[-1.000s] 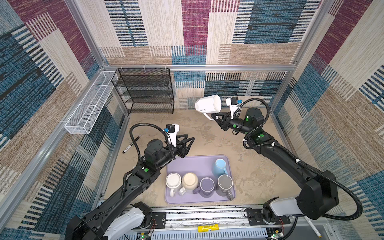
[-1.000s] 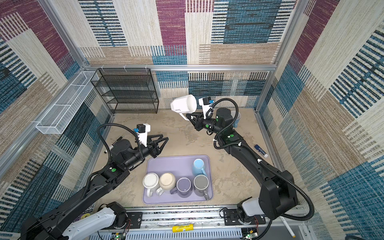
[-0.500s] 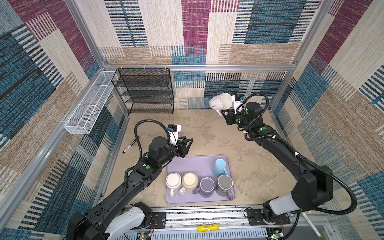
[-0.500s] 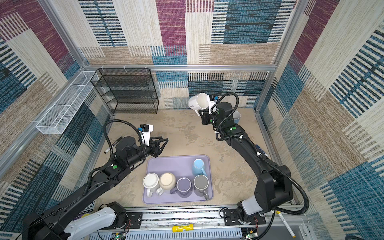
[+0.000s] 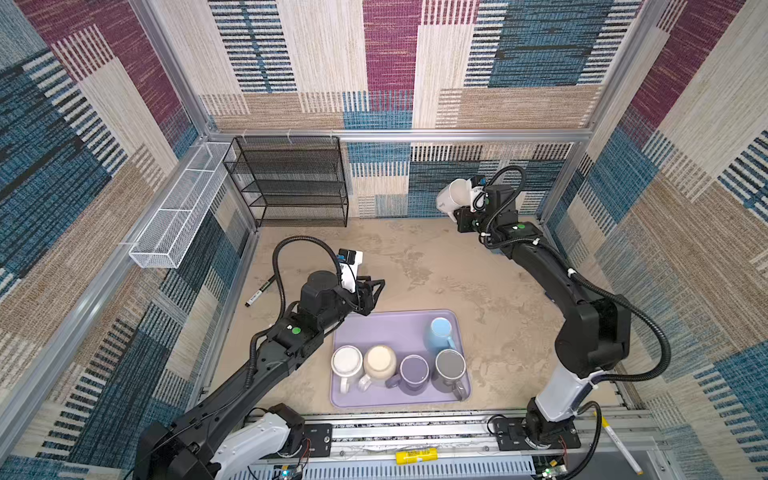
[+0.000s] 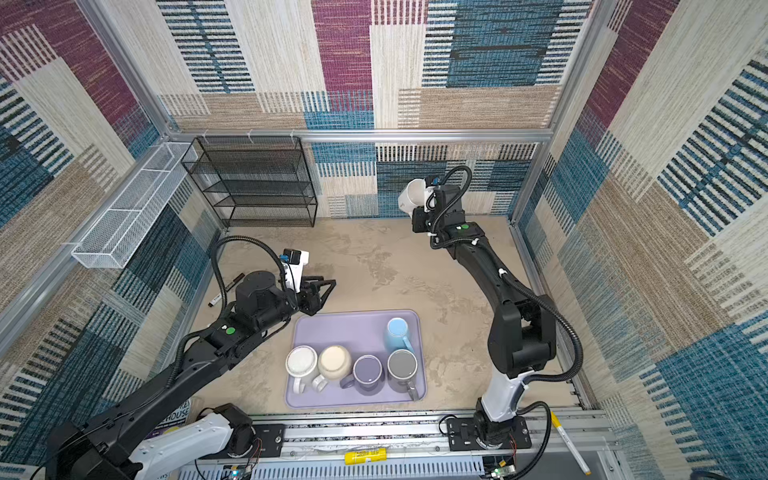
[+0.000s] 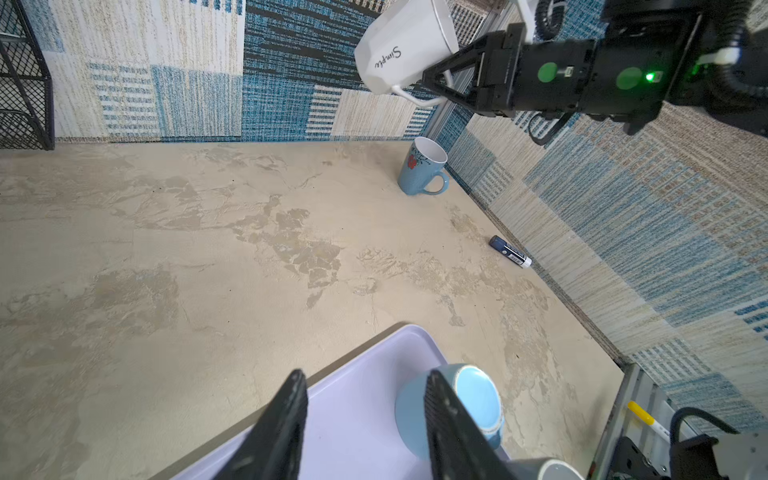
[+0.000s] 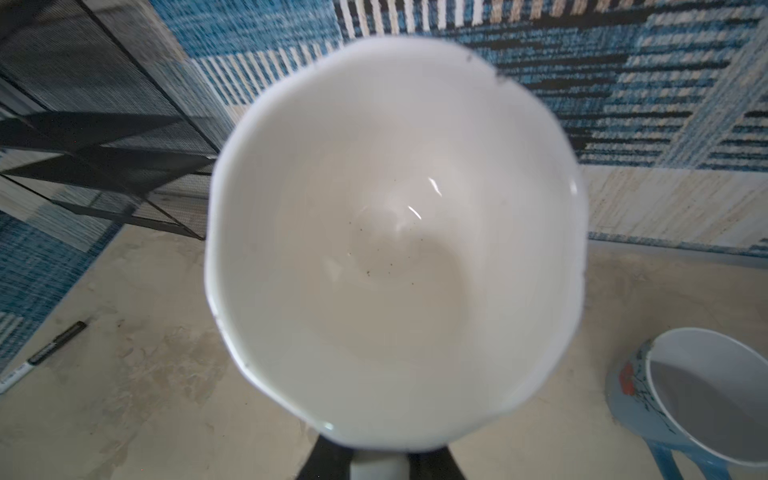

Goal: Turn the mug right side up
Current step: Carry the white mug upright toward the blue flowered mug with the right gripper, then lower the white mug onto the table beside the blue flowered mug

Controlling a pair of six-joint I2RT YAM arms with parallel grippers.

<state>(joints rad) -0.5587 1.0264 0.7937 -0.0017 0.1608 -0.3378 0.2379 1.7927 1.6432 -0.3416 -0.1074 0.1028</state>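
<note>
At the far right, off the table [image 7: 166,249], the white mug [image 7: 399,45] hangs tilted, its handle [image 7: 415,99] pinched in the right gripper [image 7: 434,85]. From the right wrist, its bowl hides the jaws. Left gripper [image 7: 365,376] hovers spread and empty over the tray [image 7: 353,415]'s far edge, fingers [image 7: 286,415] cut off by the frame.

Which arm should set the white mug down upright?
Right. The right gripper holds the white mug by its handle, aloft near the back wall; the left gripper hangs open and empty beside the tray.

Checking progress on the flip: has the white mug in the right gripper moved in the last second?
Yes. The white mug has shifted right, away from the black rack.
</note>
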